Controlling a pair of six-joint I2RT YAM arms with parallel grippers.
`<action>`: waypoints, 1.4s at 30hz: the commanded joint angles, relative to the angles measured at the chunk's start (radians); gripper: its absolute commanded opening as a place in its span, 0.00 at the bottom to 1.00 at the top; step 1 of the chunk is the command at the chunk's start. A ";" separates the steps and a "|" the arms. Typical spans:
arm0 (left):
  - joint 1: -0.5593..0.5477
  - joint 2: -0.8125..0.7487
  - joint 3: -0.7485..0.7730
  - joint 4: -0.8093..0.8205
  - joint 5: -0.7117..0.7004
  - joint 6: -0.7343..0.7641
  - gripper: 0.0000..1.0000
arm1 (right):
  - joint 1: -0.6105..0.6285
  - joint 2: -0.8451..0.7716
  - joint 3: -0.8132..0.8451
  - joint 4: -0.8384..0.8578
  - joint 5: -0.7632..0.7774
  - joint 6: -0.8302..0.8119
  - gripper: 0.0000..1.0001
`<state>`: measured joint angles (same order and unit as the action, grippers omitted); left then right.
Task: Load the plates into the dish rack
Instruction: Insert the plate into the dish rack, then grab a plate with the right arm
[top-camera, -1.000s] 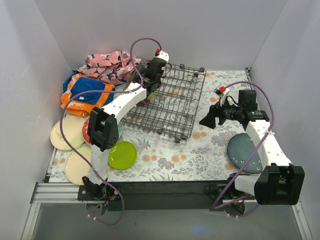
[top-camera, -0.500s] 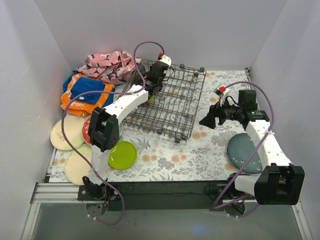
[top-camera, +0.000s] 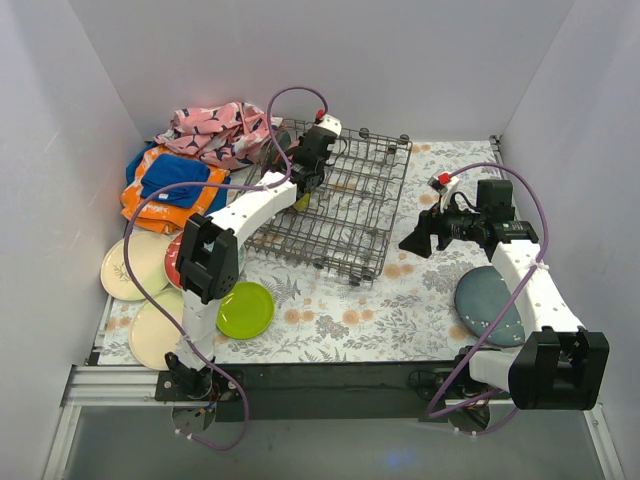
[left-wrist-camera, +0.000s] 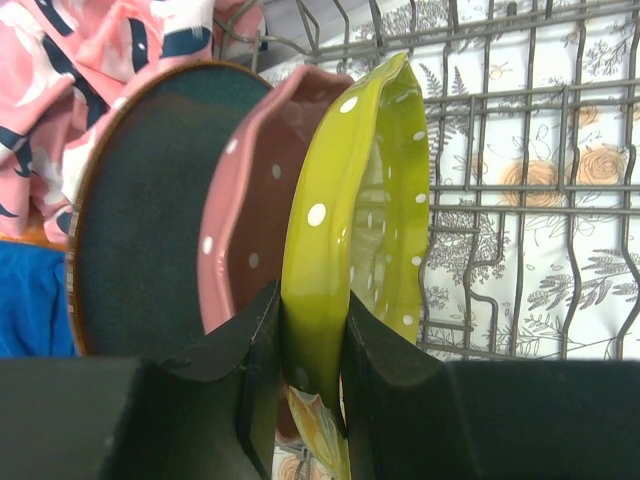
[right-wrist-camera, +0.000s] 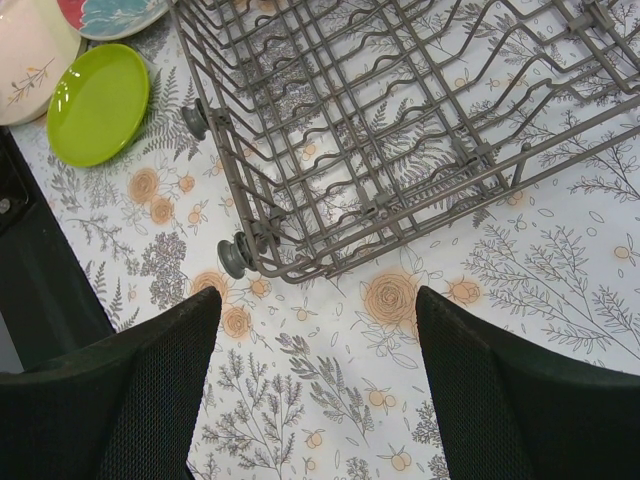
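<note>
A: Left gripper (top-camera: 306, 172), top view?
B: Over the dish rack's (top-camera: 345, 215) far-left corner; can't read its grip from here. Right gripper (top-camera: 413, 243) hangs off the rack's right side, fingers apart, empty. Blue-grey plate (top-camera: 485, 305) lies on the table under that arm. Plain lime plate (top-camera: 244, 309), red plate (top-camera: 172, 262) and cream plates (top-camera: 128, 265) are near left, cloth pile (top-camera: 170, 185) far left.
A: Left wrist?
B: Left gripper (left-wrist-camera: 312, 330) is pinched on the rim of the lime dotted plate (left-wrist-camera: 350, 220), which stands on edge in the rack. Pink dotted plate (left-wrist-camera: 255, 230) is just beside it, then a dark orange-rimmed plate (left-wrist-camera: 140, 220).
A: Right wrist?
B: Right gripper (right-wrist-camera: 315, 300) is wide, holding nothing, above the floral tablecloth (right-wrist-camera: 330, 400) just off the rack's corner.
</note>
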<state>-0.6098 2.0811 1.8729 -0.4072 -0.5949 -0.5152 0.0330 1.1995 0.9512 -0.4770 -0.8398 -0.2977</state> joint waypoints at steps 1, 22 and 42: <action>0.008 -0.084 -0.015 0.074 -0.040 -0.019 0.00 | -0.004 -0.018 -0.008 -0.011 -0.007 -0.020 0.84; 0.005 -0.105 0.069 0.027 -0.065 -0.063 0.45 | -0.004 -0.012 -0.005 -0.012 -0.010 -0.020 0.84; -0.013 -0.343 0.063 -0.246 0.159 -0.334 0.66 | -0.004 0.034 0.139 -0.351 0.174 -0.372 0.87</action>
<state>-0.6178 1.8862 1.9945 -0.5499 -0.5484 -0.7277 0.0330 1.2022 1.0069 -0.6617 -0.7803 -0.4961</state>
